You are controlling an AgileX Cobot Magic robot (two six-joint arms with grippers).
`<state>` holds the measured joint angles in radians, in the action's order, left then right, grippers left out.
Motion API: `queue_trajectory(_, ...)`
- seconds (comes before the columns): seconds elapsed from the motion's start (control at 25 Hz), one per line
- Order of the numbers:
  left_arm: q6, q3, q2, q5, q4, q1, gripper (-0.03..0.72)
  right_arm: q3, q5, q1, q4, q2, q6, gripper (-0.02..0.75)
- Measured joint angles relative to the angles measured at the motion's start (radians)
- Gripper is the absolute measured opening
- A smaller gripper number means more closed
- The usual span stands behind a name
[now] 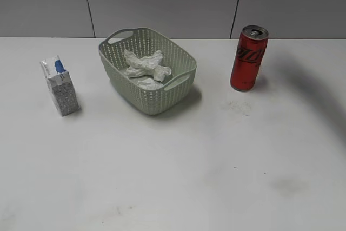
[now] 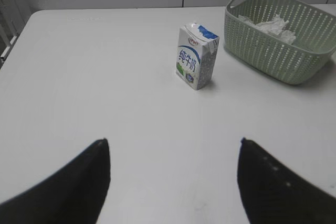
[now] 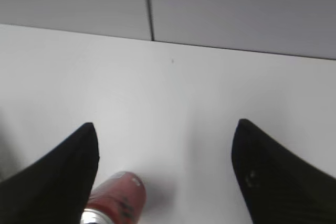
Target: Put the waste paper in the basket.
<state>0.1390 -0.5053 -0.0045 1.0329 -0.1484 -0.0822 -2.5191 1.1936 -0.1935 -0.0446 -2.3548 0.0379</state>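
From my seat, nearest the camera is bare table, with no paper left on it that I can see. Further back, the milk carton stands upright at the left, well apart from the green basket, and the waste paper lies crumpled inside that basket — so I judge the job essentially done. The red can stands upright to the right of the basket.

The left gripper hangs with its jaws wide apart and empty above the table, the carton ahead of it. The right gripper is likewise spread and empty, with the can's top well below its fingers.

To finish well, I'd swing that arm aside at this height — sideways travel clears the can.
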Motion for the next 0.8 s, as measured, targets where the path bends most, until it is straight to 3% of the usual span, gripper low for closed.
queue_trajectory(0.2,0.000,0.000,0.000,0.000,0.000,0.000,0.559,0.046,0.001,0.126,-0.048,0.039,-0.019,0.593)
queue_trajectory(0.36,0.000,0.000,0.000,0.000,0.000,0.000,0.559,0.173,0.001,0.172,-0.064,0.130,-0.026,0.593)
queue_trajectory(0.56,0.000,0.000,0.000,0.000,0.000,0.000,0.559,0.471,0.000,0.179,-0.068,0.338,-0.079,0.593)
queue_trajectory(0.8,0.000,0.000,0.000,0.000,0.000,0.000,0.561,0.959,-0.017,0.179,-0.035,0.655,-0.157,0.592)
